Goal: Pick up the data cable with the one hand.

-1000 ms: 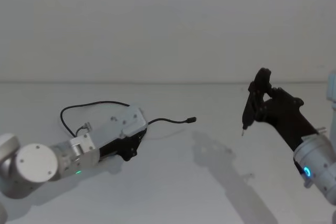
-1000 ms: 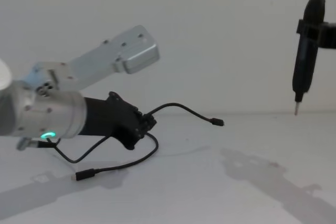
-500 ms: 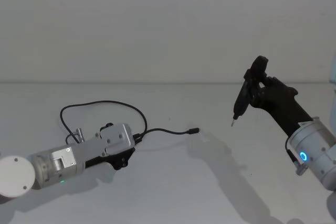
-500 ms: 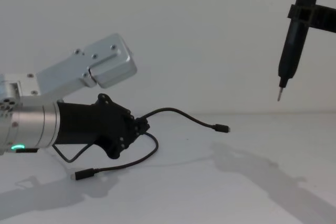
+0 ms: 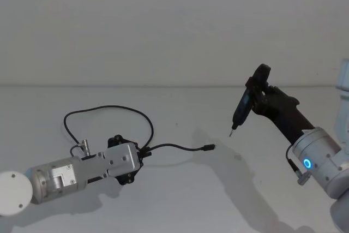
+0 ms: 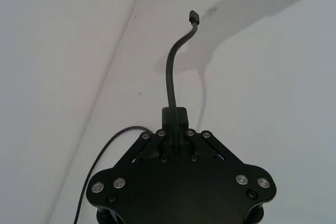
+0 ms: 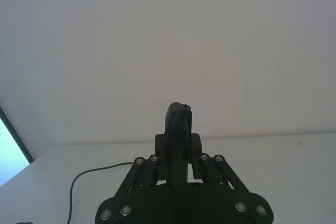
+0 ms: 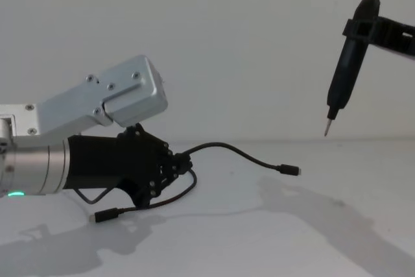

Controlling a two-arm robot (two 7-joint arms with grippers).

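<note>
Black cord pinched, tool not yet at the plug: that is my read of progress. Landmark for all places is the left gripper (image 8: pixel 176 165).

Left arm: it reaches in low over the table (image 5: pixel 180 205) with the forearm nearly level. The silver wrist cylinder (image 8: pixel 32 167) and its green light (image 8: pixel 14 193) sit behind the gripper, and the fingers point forward and toward the robot's right. The jaws are drawn together on the data cable (image 6: pixel 169 74). In the left wrist view the cord runs straight out from between the fingertips, with no gap on either side.

Cable: one run leaves the left gripper toward the right, arches up, then drops to a small plug (image 8: pixel 291 170) well to the right of the gripper. The other run loops behind and to the left of the gripper and ends in a second plug (image 8: pixel 104 215), which lies on the table below and left of it. The cord is raised at the pinch, and much of the rest lies on the surface.

Done: reach and grip. Left: bring the tool tip down toward the right-hand plug. I cannot tell whether the right-hand plug is already off the surface.

Right arm: the right gripper (image 7: pixel 178 129) is far to the right of the left gripper and much higher. It is clamped around a pen-shaped tool (image 8: pixel 341 76), metal tip down and slanted toward the left gripper. It is well apart from the cable.
</note>
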